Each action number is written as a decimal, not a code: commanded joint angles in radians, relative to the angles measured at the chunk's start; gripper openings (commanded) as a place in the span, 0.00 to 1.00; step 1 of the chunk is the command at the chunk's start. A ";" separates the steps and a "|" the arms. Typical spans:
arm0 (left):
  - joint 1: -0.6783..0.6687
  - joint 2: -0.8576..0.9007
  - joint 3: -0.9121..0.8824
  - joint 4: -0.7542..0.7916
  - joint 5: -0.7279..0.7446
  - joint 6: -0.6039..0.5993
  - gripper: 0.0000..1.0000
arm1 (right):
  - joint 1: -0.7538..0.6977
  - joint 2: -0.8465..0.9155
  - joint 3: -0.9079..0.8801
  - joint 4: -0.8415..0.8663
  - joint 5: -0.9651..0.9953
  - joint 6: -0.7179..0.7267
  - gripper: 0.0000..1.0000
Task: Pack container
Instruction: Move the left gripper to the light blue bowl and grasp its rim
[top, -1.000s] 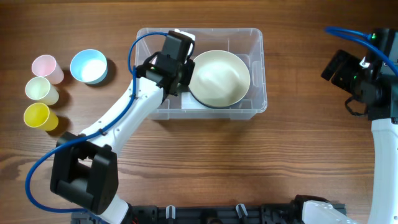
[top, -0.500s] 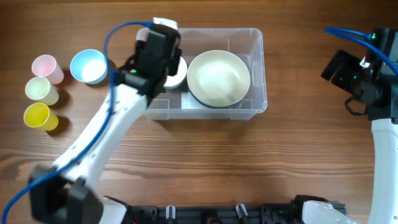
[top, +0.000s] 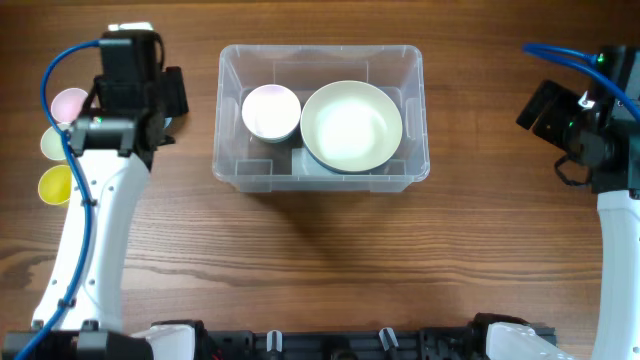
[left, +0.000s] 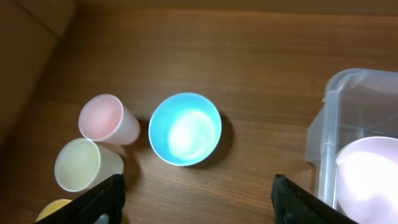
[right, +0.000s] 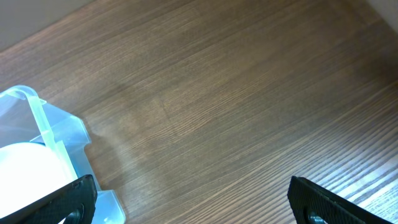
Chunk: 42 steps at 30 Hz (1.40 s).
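Wood-grain tabletop (top: 320, 250) runs under everything. At far left we see three cups (left: 79, 163) and a blue bowl (left: 185, 129), with our left gripper (left: 196, 198) spread wide and empty above the bowl. Mid-table sits the container (top: 225, 165), holding a small pink bowl (top: 270, 110) beside a large pale bowl (top: 351, 125). Our right gripper (right: 186, 202) hangs released and empty.

There's the clear rectangular plastic container (top: 318, 48) in the middle of the brown wooden tabletop (top: 320, 260). In it, small pale pink round bowl (top: 270, 111) left, large cream round bowl (top: 351, 125) just beside it, right. Left of the container, light blue round bowl (left: 185, 129); further left, pink plastic cup (top: 68, 103) behind, pale yellow-green plastic cup (top: 51, 143) between, bright yellow plastic cup (top: 57, 184) in front
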 joint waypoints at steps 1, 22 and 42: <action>0.092 0.081 0.008 0.009 0.126 0.008 0.77 | -0.003 0.009 0.019 0.003 0.018 0.011 1.00; 0.158 0.479 0.008 0.219 0.185 0.142 0.80 | -0.003 0.009 0.019 0.003 0.017 0.011 1.00; 0.158 0.576 0.008 0.277 0.200 0.169 0.30 | -0.003 0.009 0.019 0.003 0.018 0.012 1.00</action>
